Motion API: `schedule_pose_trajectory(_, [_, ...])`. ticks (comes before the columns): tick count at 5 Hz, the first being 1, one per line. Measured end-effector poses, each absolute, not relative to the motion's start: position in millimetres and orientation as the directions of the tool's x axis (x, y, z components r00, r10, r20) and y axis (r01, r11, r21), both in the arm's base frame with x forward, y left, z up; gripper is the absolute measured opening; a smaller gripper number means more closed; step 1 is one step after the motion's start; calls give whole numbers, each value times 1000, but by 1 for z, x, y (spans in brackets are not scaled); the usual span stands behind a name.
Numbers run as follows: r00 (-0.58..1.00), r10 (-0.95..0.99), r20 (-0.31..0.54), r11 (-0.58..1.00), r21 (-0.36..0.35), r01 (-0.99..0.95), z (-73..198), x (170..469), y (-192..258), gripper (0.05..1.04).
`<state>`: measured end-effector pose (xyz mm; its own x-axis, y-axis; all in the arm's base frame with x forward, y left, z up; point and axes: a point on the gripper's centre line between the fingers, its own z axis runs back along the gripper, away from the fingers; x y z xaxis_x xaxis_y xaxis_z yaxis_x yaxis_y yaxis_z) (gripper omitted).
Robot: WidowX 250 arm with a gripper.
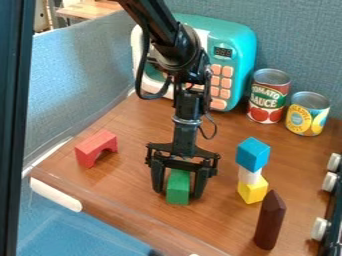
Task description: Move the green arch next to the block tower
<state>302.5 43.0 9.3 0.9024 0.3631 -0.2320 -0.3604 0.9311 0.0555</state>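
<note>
Between the parted fingers of the gripper (178,194) sits the green arch (178,186), apparently unclamped. It should be light, stiff, slightly slippery; pinch its flat sides squarely. Right of the gripper stands the block tower (250,175); left, the red arch (97,144).

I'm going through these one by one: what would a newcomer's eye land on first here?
Probably the black gripper hanging at mid-table, its fingers on either side of a green block. Next, the big teal toy microwave standing behind the arm at the back. Then the tower of blue, white and yellow blocks, to the right of the gripper in the picture.
</note>
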Motion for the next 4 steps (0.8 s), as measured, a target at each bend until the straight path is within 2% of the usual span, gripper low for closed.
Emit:
schedule_pose_trajectory(1, [937,313,-156,949,8,-315,37,304,31,1001])
schedule_pose_trajectory(3, [959,283,0,959,-10,-283,87,301,30,1001])
schedule_pose_trajectory(4, [961,275,-8,961,27,-274,88,298,35,1001])
